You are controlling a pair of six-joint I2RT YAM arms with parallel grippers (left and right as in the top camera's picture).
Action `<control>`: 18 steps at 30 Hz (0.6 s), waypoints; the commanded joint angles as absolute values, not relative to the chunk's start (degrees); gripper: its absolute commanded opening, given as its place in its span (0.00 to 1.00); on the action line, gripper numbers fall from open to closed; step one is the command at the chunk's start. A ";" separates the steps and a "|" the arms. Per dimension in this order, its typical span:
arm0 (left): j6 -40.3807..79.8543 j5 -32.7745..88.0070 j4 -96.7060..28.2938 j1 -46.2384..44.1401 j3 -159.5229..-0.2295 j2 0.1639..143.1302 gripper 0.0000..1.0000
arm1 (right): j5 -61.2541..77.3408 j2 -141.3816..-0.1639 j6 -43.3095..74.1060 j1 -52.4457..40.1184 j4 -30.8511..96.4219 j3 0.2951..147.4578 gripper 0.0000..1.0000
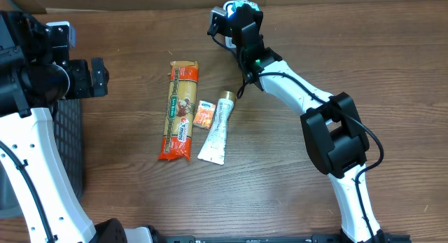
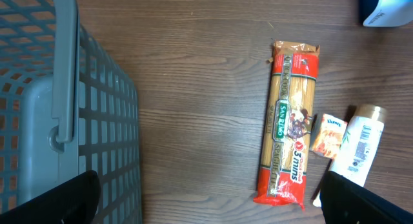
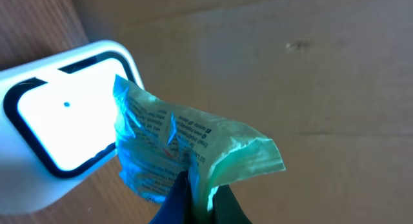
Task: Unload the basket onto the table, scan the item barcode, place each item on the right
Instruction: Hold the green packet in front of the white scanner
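A small crinkled plastic pouch (image 3: 187,153) is pinched at its lower edge by the right pincer (image 3: 197,198), which is closed tight on the film. The pouch is held at the far side of the desk (image 1: 280,194), just in front of the lit window of the white scanner (image 3: 64,121), and its printed face is washed in the scanner's blue-green glow. Whether a barcode faces the window cannot be told.

The pouch is judged to be very light, soft and floppy. The film is creased, and a crease across the code could spoil a reading. A slick surface is likely, so a hold on a flat sealed edge, away from the print, is judged best, with the printed panel left as smooth as possible.

The left pincer (image 1: 98,76) is spread fully open and holds nothing. It hangs at the left of the scene, beside the grey basket (image 2: 39,108). A pasta packet (image 1: 179,111), a small orange sachet (image 1: 204,115) and a white tube (image 1: 215,129) lie mid-desk, side by side.
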State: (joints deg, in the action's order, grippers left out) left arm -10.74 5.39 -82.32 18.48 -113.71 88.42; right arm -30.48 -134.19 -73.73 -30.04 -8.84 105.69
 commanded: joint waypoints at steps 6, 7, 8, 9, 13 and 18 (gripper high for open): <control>-11.60 5.82 -82.30 18.20 -113.56 88.77 1.00 | -28.75 -133.21 -80.01 -30.30 -14.17 106.96 0.04; -11.60 5.82 -82.30 18.20 -113.56 88.77 1.00 | -28.71 -133.21 -80.01 -30.30 -14.06 106.96 0.04; -11.60 5.82 -82.28 18.20 -113.56 88.77 1.00 | -28.58 -133.21 -79.99 -30.24 -13.98 106.96 0.04; -11.60 5.82 -82.30 18.20 -113.56 88.77 1.00 | -28.51 -133.21 -80.01 -30.24 -13.76 106.96 0.04; -11.60 5.82 -82.30 18.20 -113.56 88.77 1.00 | -28.38 -133.23 -79.99 -30.24 -13.21 106.94 0.04; -11.60 5.82 -82.30 18.20 -113.56 88.77 1.00 | -28.34 -133.23 -79.07 -30.15 -13.17 106.96 0.04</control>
State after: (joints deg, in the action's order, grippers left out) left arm -10.74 5.39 -82.32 18.48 -113.71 88.42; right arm -28.71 -134.23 -79.72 -30.04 -12.67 105.75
